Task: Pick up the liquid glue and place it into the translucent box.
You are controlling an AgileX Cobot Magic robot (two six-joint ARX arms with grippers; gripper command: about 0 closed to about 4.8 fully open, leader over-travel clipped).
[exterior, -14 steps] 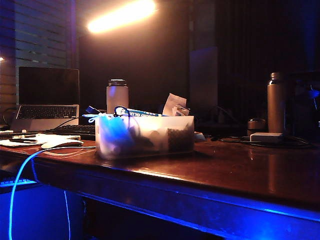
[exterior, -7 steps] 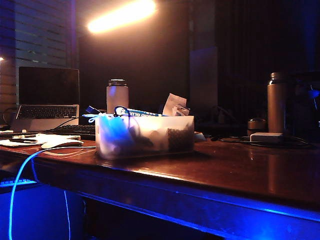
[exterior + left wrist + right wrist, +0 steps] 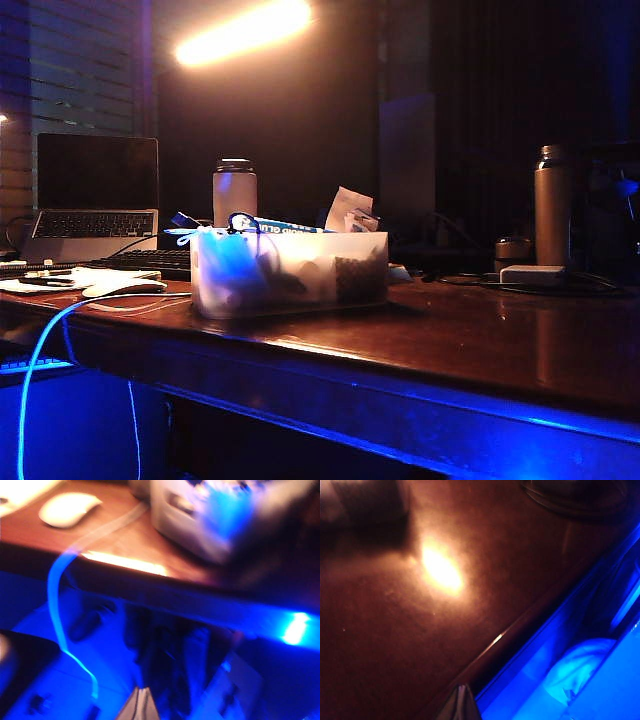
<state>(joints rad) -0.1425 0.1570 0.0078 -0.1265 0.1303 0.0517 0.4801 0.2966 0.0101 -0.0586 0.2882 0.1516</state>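
Neither arm shows in the exterior view; the left gripper [image 3: 141, 703] appears only as a pale tip at the frame edge of its blurred wrist view, hanging off the table's front edge [image 3: 150, 570] above the blue-lit floor, and its jaws are shut on nothing. The right gripper [image 3: 461, 701], fingers pressed together and empty, hangs over the dark wooden table [image 3: 395, 630] near its front edge. The liquid glue [image 3: 282, 226] lies across the top of the translucent box [image 3: 290, 272].
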